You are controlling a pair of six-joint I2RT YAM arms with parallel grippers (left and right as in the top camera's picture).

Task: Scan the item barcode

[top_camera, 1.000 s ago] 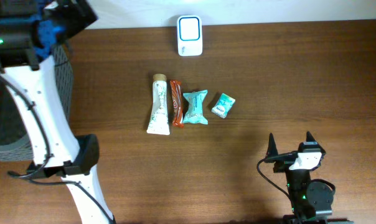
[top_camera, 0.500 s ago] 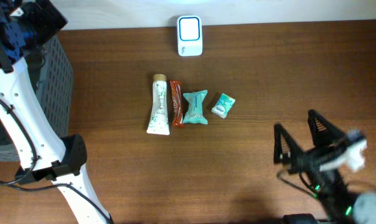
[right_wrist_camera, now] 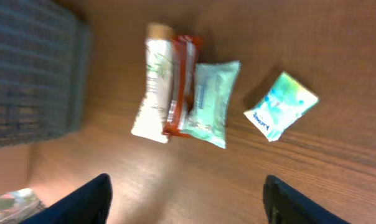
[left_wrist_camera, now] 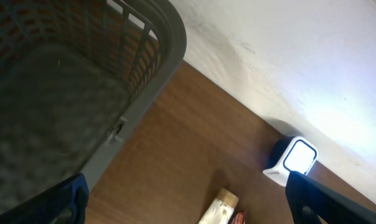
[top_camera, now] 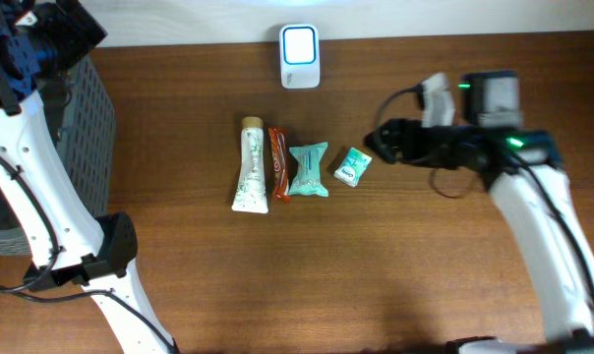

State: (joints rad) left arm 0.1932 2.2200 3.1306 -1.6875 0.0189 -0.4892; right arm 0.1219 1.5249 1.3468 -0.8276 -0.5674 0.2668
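Four items lie in a row at the centre of the overhead frame: tube, brown bar, teal packet, small sachet. The lit scanner is set at top centre. The right fingers, spread and empty, are placed just right of the sachet, presumably for pickup. The left fingers are spread above the basket. The desk is dark wood against a pale wall.
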